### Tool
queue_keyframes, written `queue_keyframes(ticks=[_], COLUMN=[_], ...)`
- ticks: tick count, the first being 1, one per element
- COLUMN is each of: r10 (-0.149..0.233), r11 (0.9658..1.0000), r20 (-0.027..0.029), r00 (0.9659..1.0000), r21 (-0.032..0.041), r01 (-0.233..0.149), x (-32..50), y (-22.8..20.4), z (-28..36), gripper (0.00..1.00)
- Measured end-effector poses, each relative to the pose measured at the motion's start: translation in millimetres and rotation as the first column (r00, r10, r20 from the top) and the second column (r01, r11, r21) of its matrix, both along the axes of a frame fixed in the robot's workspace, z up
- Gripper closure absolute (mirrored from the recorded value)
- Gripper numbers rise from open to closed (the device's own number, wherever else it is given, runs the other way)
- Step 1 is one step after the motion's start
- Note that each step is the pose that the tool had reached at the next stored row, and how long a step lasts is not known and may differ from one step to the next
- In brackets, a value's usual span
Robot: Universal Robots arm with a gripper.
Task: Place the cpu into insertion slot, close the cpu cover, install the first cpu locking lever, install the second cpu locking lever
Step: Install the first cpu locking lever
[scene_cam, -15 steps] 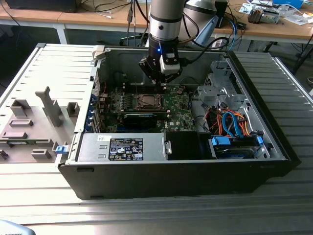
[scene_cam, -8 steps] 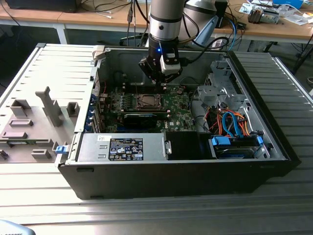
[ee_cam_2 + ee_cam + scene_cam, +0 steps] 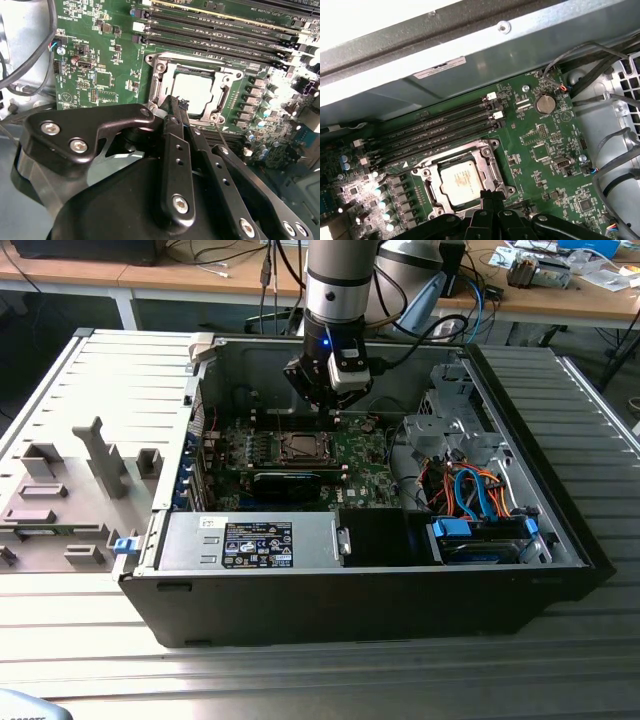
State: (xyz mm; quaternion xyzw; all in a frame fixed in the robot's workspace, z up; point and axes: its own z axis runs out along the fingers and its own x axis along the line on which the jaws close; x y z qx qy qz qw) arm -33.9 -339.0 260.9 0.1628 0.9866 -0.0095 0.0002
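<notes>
The gripper (image 3: 172, 102), fingers pressed together into one narrow tip suited to pushing rather than gripping, sits at the edge of the insertion slot (image 3: 298, 447) in the case's far half, where the cpu (image 3: 462, 179) lies under the seemingly lowered cpu cover (image 3: 489, 161).

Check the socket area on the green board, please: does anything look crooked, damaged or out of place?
Nothing stands out. The cpu lies flat and square inside the window of the cpu cover, whose frame sits evenly around it. The shut gripper is at the frame's edge.
</notes>
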Motion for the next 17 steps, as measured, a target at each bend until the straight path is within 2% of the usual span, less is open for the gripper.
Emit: queue_keyframes(ticks=[17], r10=[0.034], r11=[0.9994], r20=[0.0000], r00=[0.9994], r21=[0.0000], r01=[-0.034], x=[0.0], y=[0.0], z=[0.0], gripper=[0.89])
